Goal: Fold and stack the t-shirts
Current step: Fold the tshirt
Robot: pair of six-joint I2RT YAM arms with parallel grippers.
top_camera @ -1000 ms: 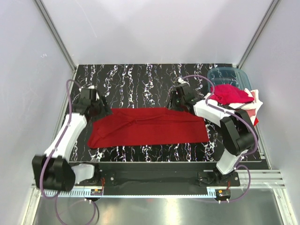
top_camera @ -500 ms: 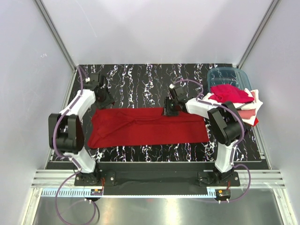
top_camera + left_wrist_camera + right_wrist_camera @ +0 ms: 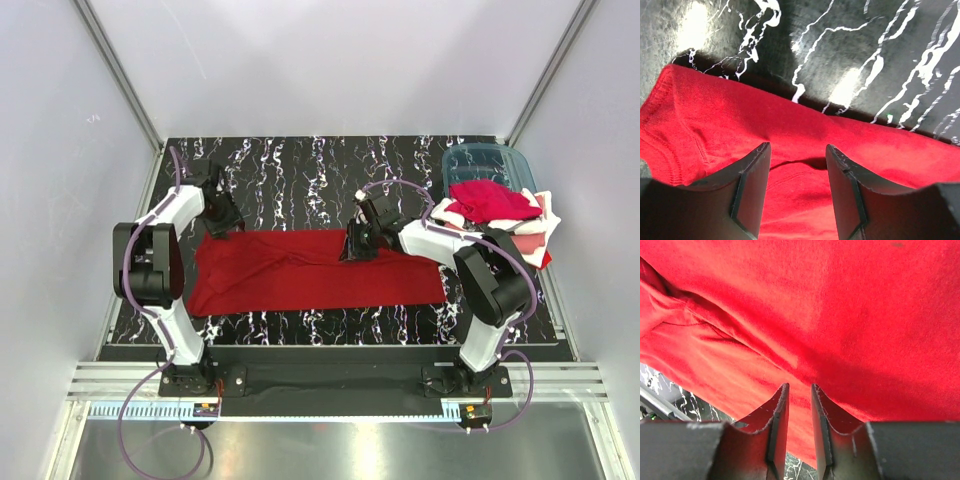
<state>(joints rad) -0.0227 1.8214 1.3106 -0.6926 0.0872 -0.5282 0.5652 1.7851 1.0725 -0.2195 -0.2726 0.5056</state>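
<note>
A large deep red t-shirt [image 3: 320, 272] lies on the black marbled table as a long flat strip. My left gripper [image 3: 224, 221] is at its far left corner. In the left wrist view that gripper [image 3: 798, 147] stands open just above the red cloth [image 3: 715, 115], with a small raised fold between its fingers. My right gripper [image 3: 357, 245] is down on the shirt's inner fold line, right of the middle. Its jaws [image 3: 800, 386] are open by a narrow gap, their tips against the red cloth [image 3: 865, 315]. More t-shirts are heaped at the right: a red one [image 3: 490, 200] on pink and white ones [image 3: 535, 227].
A teal translucent bin [image 3: 485, 160] stands at the far right corner, partly under the heap of shirts. The table's far strip [image 3: 300, 170] shows bare marble. White walls and metal frame posts close in the left, right and back sides.
The left gripper came down onto the shirt's far left corner and its jaws narrowed. The right gripper slid left and nearer onto the shirt's inner fold line, its jaws closing to a narrow gap.
</note>
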